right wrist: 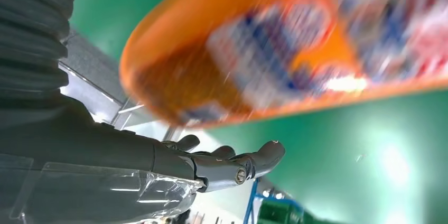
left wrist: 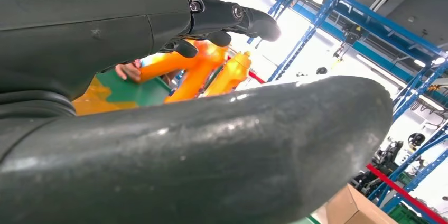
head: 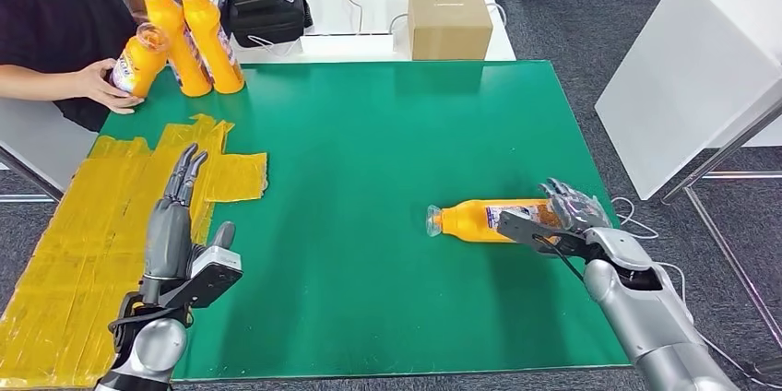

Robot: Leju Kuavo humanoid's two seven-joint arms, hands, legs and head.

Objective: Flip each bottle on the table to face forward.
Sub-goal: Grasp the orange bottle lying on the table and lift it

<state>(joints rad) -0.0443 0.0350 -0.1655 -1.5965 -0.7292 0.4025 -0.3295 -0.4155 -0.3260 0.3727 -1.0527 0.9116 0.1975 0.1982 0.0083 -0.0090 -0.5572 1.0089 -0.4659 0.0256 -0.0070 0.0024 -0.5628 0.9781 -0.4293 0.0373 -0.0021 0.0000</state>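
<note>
An orange bottle (head: 479, 220) lies on its side on the green table (head: 369, 151), cap pointing left. My right hand (head: 574, 210) is at its base end, fingers spread over it, thumb along its side. In the right wrist view the bottle (right wrist: 285, 49) is blurred close to the palm and the fingers (right wrist: 232, 163) are stretched out, not wrapped around it. My left hand (head: 180, 225) hovers open at the table's left, fingers straight. At the far left corner stand two upright orange bottles (head: 198, 36); a person's hand (head: 97, 85) holds a third bottle (head: 140, 59) tilted.
A yellow taped patch (head: 92, 225) covers the table's left side. Behind the table are a cardboard box (head: 449, 20) and a black device (head: 267, 8) on a white surface. A white table (head: 682, 68) stands to the right. A person in black stands at the far left.
</note>
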